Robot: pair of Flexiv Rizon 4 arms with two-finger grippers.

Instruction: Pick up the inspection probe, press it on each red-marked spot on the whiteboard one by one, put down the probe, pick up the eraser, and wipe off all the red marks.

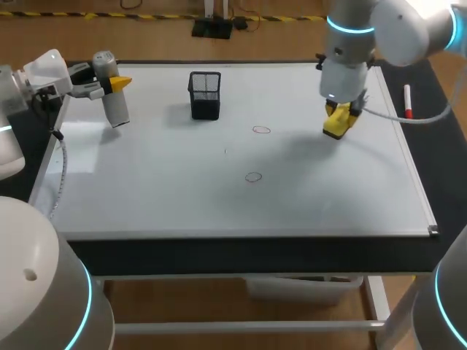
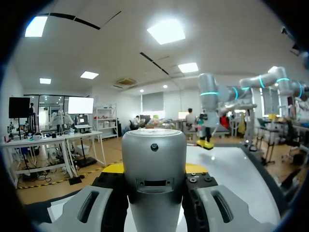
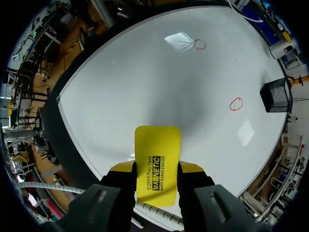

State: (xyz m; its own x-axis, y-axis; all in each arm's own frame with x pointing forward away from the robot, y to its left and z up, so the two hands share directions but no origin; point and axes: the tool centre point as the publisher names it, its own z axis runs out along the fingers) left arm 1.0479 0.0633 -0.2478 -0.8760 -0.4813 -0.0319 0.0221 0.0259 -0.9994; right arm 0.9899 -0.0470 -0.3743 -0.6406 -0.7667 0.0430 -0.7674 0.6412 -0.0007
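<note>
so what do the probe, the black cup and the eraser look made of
The probe has a smooth grey shell with a soft sheen: likely moulded plastic, possibly painted metal. The black cup has see-through lattice walls: probably coated wire mesh. The eraser shows a flat, matte yellow back with rounded corners: probably plastic; its wiping face is hidden.

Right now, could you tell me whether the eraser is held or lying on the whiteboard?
Held: the right hand clamps the yellow eraser between both fingers.
</note>
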